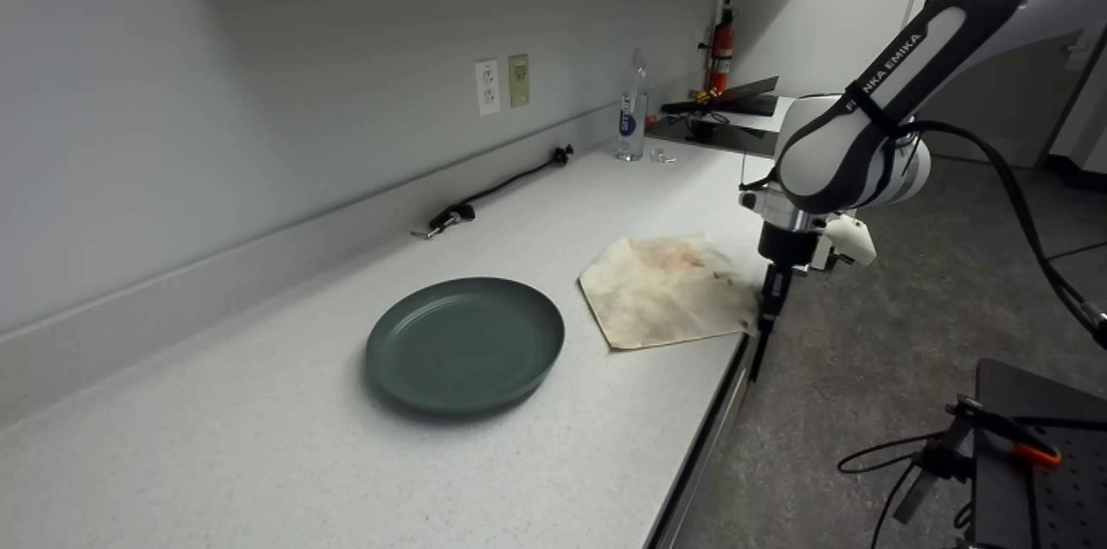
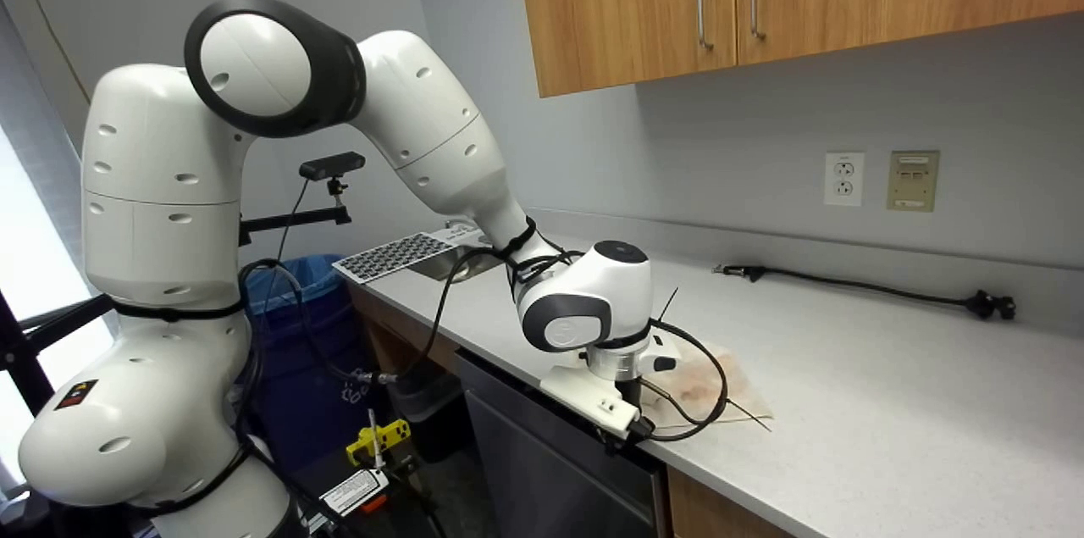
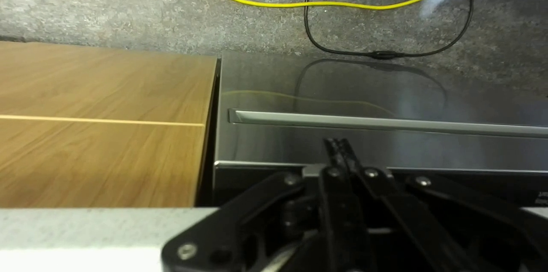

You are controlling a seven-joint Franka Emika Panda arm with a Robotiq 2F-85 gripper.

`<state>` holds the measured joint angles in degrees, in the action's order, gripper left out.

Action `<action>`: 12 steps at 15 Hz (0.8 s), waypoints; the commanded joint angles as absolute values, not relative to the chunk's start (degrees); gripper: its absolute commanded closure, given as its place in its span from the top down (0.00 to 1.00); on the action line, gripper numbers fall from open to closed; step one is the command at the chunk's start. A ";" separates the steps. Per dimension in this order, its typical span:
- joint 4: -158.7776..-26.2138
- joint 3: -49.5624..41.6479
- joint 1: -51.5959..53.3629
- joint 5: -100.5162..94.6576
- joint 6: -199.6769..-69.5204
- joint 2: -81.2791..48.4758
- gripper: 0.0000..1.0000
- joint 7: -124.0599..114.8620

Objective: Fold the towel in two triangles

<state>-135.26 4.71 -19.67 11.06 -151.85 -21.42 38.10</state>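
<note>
A cream towel (image 1: 670, 294) with a pinkish stain lies flat on the white counter near its front edge. In an exterior view, it also shows behind the gripper's cables (image 2: 696, 381). Its outline has several slanted sides, and one corner reaches the counter edge beside the gripper. My gripper (image 1: 758, 372) points down just off the counter's front edge, at the towel's edge. In the wrist view, the fingers (image 3: 338, 141) are together with nothing visible between them, in front of the dishwasher front. Whether the gripper's side touches the towel cannot be told.
A dark green plate (image 1: 467, 346) sits on the counter beside the towel. A black cable (image 1: 510, 181) and a water bottle (image 1: 633, 108) are near the wall. The dishwasher (image 3: 385, 147) with its handle is below the counter edge. A sink (image 2: 457, 263) lies farther along.
</note>
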 commanded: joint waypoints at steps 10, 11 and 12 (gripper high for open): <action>-134.88 -9.23 -8.89 -12.36 -155.54 -21.69 0.00 17.36; -143.65 -9.39 -7.50 -13.96 -152.73 -12.09 0.00 15.83; -144.33 -9.57 -7.09 -15.16 -152.21 -11.37 0.00 14.95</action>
<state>-136.01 -7.50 -10.38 -10.70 -154.24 -20.68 19.54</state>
